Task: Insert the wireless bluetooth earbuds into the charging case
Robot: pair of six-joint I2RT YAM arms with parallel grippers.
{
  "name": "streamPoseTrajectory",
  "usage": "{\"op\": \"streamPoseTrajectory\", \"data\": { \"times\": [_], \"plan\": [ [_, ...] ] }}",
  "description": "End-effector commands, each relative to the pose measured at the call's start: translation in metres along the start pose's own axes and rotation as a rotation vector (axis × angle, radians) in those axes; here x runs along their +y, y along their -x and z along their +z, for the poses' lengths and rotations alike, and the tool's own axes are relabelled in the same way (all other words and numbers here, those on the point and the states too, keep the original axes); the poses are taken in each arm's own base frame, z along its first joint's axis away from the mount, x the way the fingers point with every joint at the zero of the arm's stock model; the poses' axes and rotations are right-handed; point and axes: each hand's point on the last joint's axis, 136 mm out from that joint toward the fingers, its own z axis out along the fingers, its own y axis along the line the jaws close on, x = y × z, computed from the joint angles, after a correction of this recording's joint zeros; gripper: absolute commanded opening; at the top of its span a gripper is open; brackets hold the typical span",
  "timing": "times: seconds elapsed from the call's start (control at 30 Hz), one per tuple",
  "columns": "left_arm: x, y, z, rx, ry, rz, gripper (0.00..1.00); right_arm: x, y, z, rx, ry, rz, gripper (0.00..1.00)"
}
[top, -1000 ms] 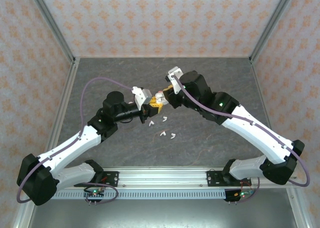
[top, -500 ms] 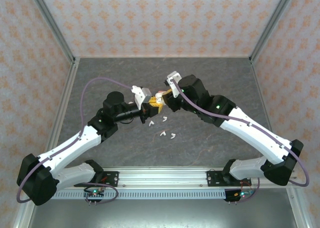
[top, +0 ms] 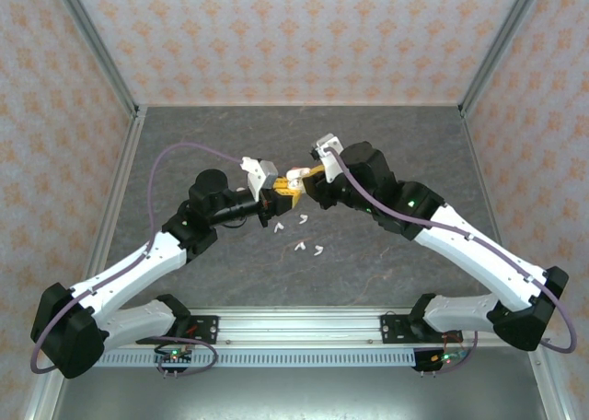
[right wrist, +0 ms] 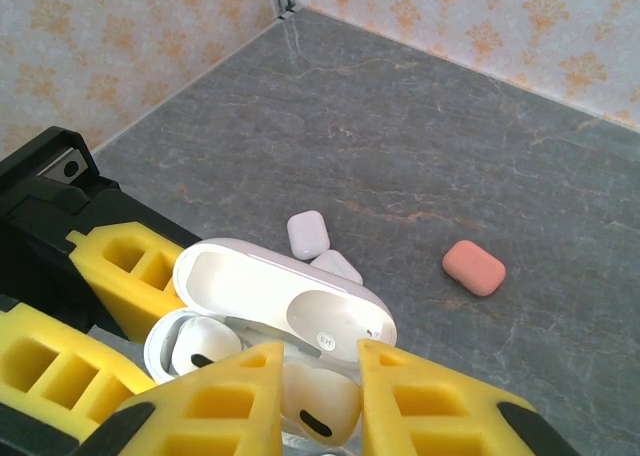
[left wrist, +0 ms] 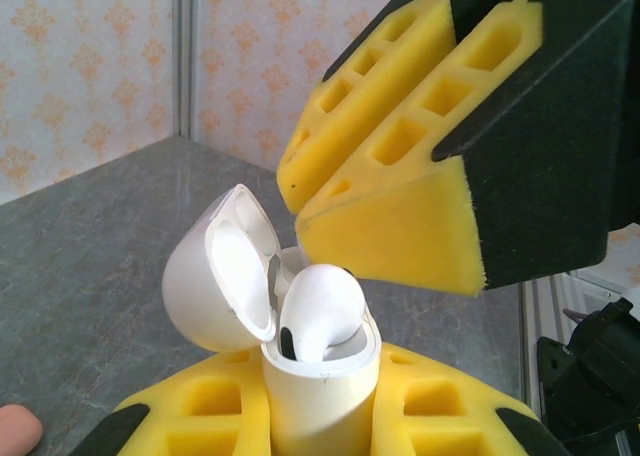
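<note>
We record that over the last second the right arm has swung its elbow outward and re-angled its wrist. The left arm has kept its place. The left pincer (top: 273, 197) is clenched on the body of the charging case (left wrist: 320, 396), which stands upright with its lid tipped open. The right pincer (top: 299, 176) is part open around a white earbud (right wrist: 315, 401) at the mouth of the case. A seated earbud (left wrist: 320, 311) already occupies the neighbouring well.

In our judgement the re-angling lines the pads up with the earbud in its well. The insertion is nearly finished, since the earbud sits down in its well.

Several loose earbuds (top: 308, 248) lie on the table (top: 386, 144) just near of the pincers. A pink pebble-shaped item (right wrist: 473, 267) lies well apart from them.

The table is grey and stone-patterned, matt and level. It is enclosed by walls (top: 304, 33) papered in a pale orange motif, with metal posts (top: 97, 42) at the corners.
</note>
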Motion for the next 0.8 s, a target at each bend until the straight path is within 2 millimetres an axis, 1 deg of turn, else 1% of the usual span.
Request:
{"op": "streamPoseTrajectory", "data": {
  "times": [0.0, 0.13, 0.33, 0.47, 0.5, 0.77],
  "plan": [
    [-0.001, 0.036, -0.007, -0.132, 0.022, 0.064, 0.0, 0.006, -0.018, 0.001, 0.059, 0.05, 0.046, 0.21],
    [-0.002, 0.036, -0.007, -0.134, 0.018, 0.068, 0.0, 0.008, -0.018, 0.0, 0.061, 0.069, 0.059, 0.22],
    [-0.001, 0.034, -0.007, -0.136, 0.018, 0.066, 0.0, 0.005, -0.015, 0.0, 0.055, 0.083, 0.098, 0.28],
    [-0.001, 0.033, -0.006, -0.134, 0.017, 0.067, 0.0, 0.005, -0.004, -0.003, 0.03, 0.105, 0.136, 0.38],
    [-0.001, 0.033, -0.006, -0.133, 0.016, 0.067, 0.0, 0.006, 0.004, -0.014, -0.004, 0.117, 0.14, 0.4],
    [-0.002, 0.032, -0.006, -0.146, 0.012, 0.068, 0.0, 0.015, 0.037, -0.039, -0.122, 0.216, 0.194, 0.62]
  ]
}}
